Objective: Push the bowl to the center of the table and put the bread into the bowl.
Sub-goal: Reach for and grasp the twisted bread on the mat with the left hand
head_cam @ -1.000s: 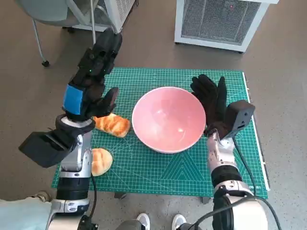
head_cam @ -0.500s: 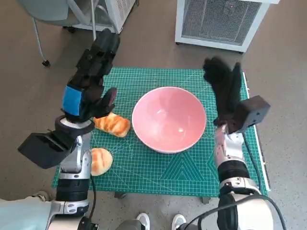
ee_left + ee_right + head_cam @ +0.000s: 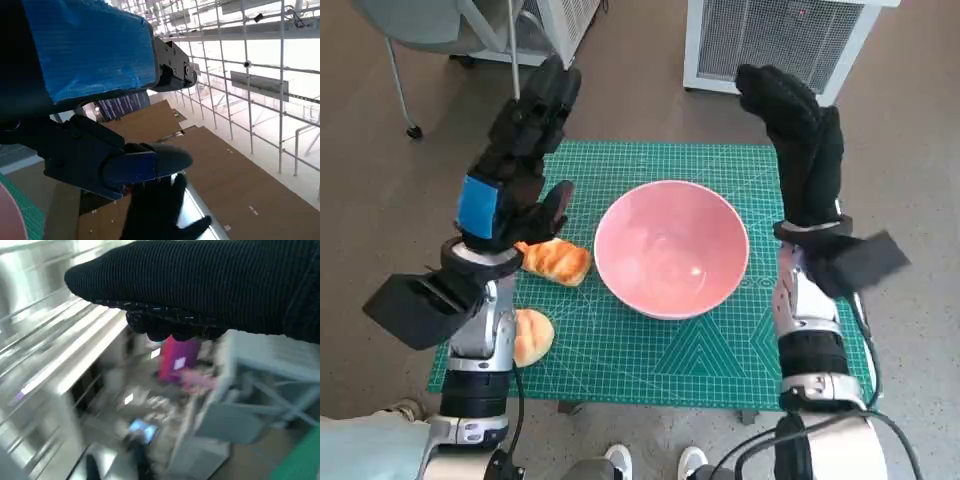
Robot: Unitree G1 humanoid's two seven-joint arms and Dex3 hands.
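The pink bowl (image 3: 672, 248) is seen mid-mat, between the 2 hands. The right hand (image 3: 798, 140) is raised beyond the bowl's far right rim — fingers extended, nothing grasped. The left hand (image 3: 520, 150) is spread, released, over a croissant-like bread (image 3: 555, 260); another bun (image 3: 531, 336) is found nearer its forearm.

A green cutting mat (image 3: 720, 345) covers the table. On it sit a pink bowl (image 3: 671, 248) near the middle and, to its left, two bread rolls (image 3: 556, 260) (image 3: 531, 336).
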